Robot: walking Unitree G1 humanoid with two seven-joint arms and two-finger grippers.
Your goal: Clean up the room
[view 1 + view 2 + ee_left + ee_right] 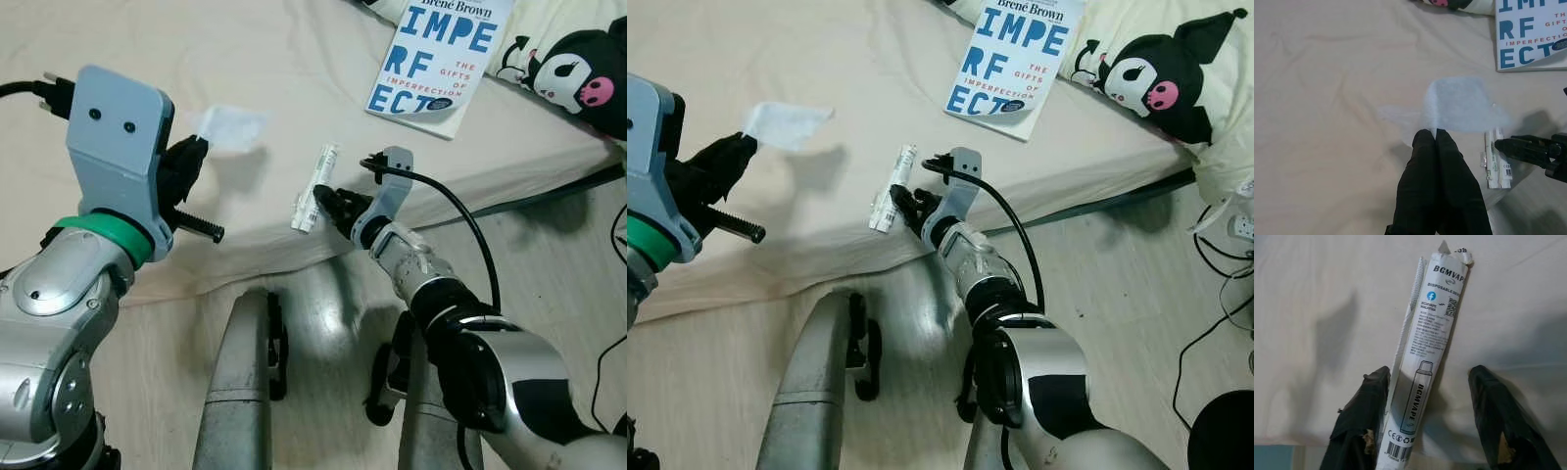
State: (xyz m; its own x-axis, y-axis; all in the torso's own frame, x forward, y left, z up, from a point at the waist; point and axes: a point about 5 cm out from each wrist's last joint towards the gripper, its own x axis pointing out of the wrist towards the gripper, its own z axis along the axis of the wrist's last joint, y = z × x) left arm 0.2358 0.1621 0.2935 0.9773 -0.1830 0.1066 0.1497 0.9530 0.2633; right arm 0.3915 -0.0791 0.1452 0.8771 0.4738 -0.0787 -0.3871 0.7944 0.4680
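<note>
Our left gripper [1436, 133] is pinching a white tissue [1462, 105]; our right gripper [1432, 382] is straddling, fingers spread, the white packet [1427, 347].

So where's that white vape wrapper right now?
The vape wrapper lies on the bed sheet near its edge, between the open fingers of the right gripper.

Book [438, 59]: top edge cropped, author line half lost; lower corner curls. Plush toy [1156, 83]: partly cropped in left eye view. Tissue [1462, 105]: blurred, edges indistinct. White packet [1425, 362]: bottom end cropped in right wrist view; small print illegible. Bed sheet [196, 59] runs beyond frame.
</note>
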